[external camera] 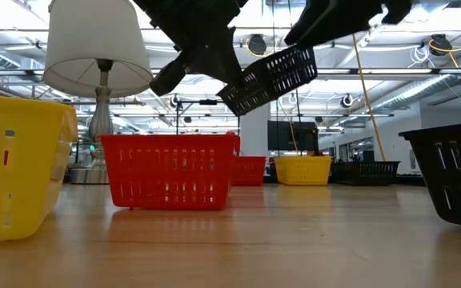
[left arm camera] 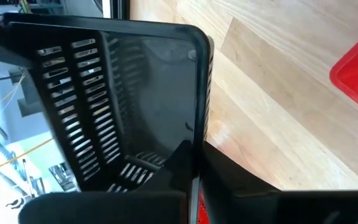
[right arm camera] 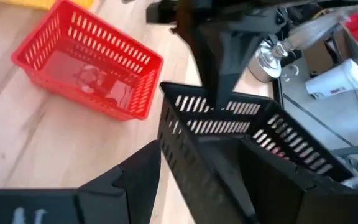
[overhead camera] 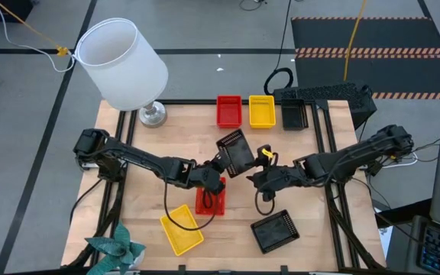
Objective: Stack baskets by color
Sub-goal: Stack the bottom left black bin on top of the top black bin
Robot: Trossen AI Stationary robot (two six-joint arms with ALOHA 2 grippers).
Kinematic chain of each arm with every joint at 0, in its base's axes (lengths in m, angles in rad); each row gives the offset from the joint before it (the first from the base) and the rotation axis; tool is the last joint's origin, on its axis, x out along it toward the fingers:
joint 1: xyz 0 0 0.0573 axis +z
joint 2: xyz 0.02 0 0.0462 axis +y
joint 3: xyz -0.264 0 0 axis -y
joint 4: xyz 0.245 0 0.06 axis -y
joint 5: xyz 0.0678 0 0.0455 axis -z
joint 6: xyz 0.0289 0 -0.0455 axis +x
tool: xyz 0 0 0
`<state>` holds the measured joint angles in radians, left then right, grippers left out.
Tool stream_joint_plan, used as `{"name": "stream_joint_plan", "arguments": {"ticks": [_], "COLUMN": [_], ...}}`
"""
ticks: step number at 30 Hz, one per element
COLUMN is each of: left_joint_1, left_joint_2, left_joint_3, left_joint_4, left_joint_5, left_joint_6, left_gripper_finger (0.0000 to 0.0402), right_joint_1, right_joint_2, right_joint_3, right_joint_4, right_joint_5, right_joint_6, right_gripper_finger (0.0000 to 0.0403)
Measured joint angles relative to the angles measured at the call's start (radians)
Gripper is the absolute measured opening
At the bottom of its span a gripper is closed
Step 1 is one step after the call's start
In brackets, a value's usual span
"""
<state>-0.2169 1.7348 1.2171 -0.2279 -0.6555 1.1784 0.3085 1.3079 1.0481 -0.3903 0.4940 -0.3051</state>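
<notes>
Above red basket (overhead camera: 210, 200), left fingers (overhead camera: 221, 162) clamp black basket (overhead camera: 235, 151); right fingers (overhead camera: 257, 180) wide.

The left gripper (overhead camera: 221, 165) is covering part of the red basket (overhead camera: 211, 202) directly below it. That gripper's fingertips are lying behind the wall of the raised black basket (overhead camera: 234, 153). Beside the raised black basket, the right gripper (overhead camera: 262, 177) is showing too small for its finger gap to be read from above. The near yellow basket (external camera: 18, 164) is running off the low view's edge.
</notes>
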Motion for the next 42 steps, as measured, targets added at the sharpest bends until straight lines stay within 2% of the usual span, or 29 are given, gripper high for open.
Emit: {"name": "stream_joint_plan", "arguments": {"ticks": [3, 8, 11, 16, 24, 31, 38, 42], "left_joint_1": [0.000, 0.001, 0.000, 0.000, 0.000, 0.000, 0.000, 0.000], "left_joint_2": [0.000, 0.000, 0.000, 0.000, 0.000, 0.000, 0.000, 0.000], "left_joint_3": [0.000, 0.000, 0.000, 0.000, 0.000, -0.001, -0.001, -0.001], "left_joint_4": [0.000, 0.000, 0.001, 0.002, 0.028, 0.045, 0.046, 0.047], "left_joint_5": [0.000, 0.000, 0.000, 0.000, 0.000, 0.000, 0.000, 0.000], "left_joint_6": [0.003, 0.003, 0.005, 0.015, 0.018, 0.036, 0.032, 0.032], "left_gripper_finger": [0.0025, 0.0008, 0.0016, 0.0031, 0.0008, 0.0030, 0.0008, 0.0016], "right_joint_1": [-0.013, -0.037, -0.048, -0.065, -0.068, -0.087, -0.088, -0.088], "right_joint_2": [0.000, 0.000, 0.000, 0.000, -0.001, -0.001, -0.001, -0.001], "right_joint_3": [-0.022, -0.024, -0.024, -0.024, -0.037, -0.052, -0.052, -0.052], "right_joint_4": [0.022, 0.021, 0.020, 0.018, 0.019, 0.020, 0.020, 0.020], "right_joint_5": [0.001, 0.000, -0.002, -0.078, -0.079, -0.079, -0.080, -0.080], "right_joint_6": [-0.025, -0.025, -0.024, -0.022, -0.023, -0.028, -0.029, -0.029], "right_gripper_finger": [0.0208, 0.0208, 0.0208, 0.0208, 0.0208, 0.0208, 0.0207, 0.0191]}}
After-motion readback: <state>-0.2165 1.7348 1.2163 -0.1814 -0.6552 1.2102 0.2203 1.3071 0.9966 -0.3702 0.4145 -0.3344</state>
